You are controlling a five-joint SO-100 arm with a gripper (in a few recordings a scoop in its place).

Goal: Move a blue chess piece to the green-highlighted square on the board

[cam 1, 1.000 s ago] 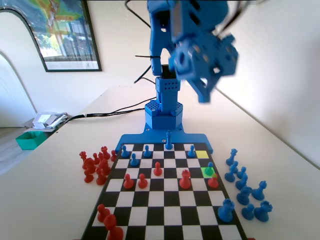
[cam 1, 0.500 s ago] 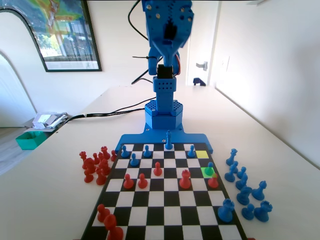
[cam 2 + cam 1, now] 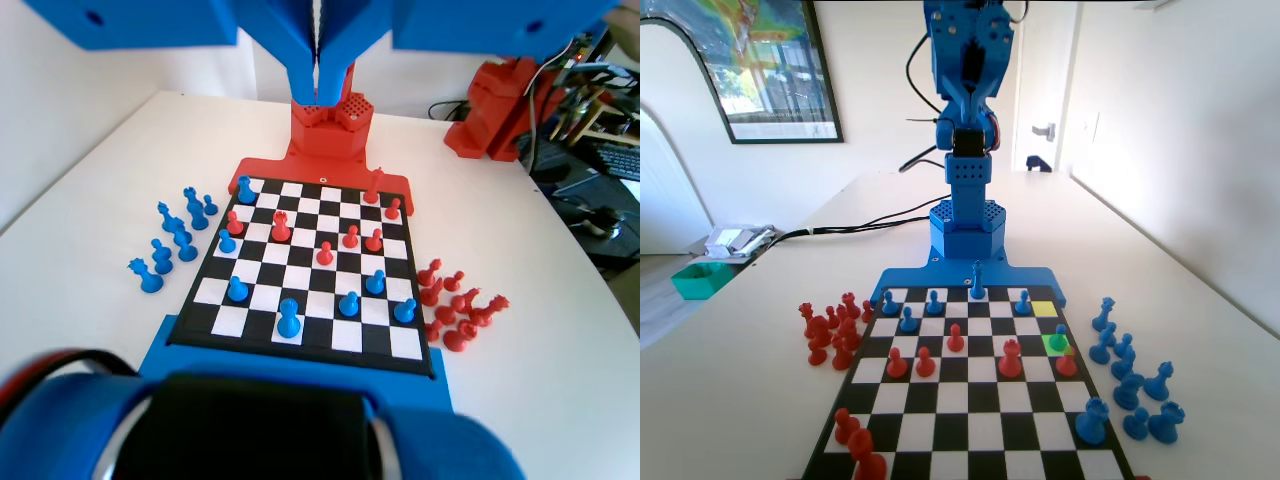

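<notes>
The tool (image 3: 318, 60) hangs from the top edge of our wrist view with its two jaws pressed together, only a thin slit between them, and nothing held. It is high above the board (image 3: 305, 345) and touches no piece. In the fixed view we see the blue arm (image 3: 968, 80) folded upright over its base at the board's far end, at 12 o'clock.

The pawn (image 3: 1059, 337) is small and blue, with a round head and a flared base. In the fixed view it stands upright on the green square (image 3: 1053, 345), near the board's right edge, at about 3 o'clock from the board's centre. A red pawn (image 3: 1067, 362) stands just beside it at 5 o'clock, on the next square nearer the camera. The yellow square (image 3: 1044, 309) lies at 12 o'clock from the green one, one row short of the far edge, with no piece on it.

In the wrist view we take the same pawn (image 3: 228, 241) to be the one by the board's left edge, with the red pawn (image 3: 235, 222) just beyond it.

More blue pieces (image 3: 1130, 370) stand on the counter (image 3: 730, 400) at 3 o'clock of the board, and a cluster of red pieces (image 3: 830, 330) at 9 o'clock.
</notes>
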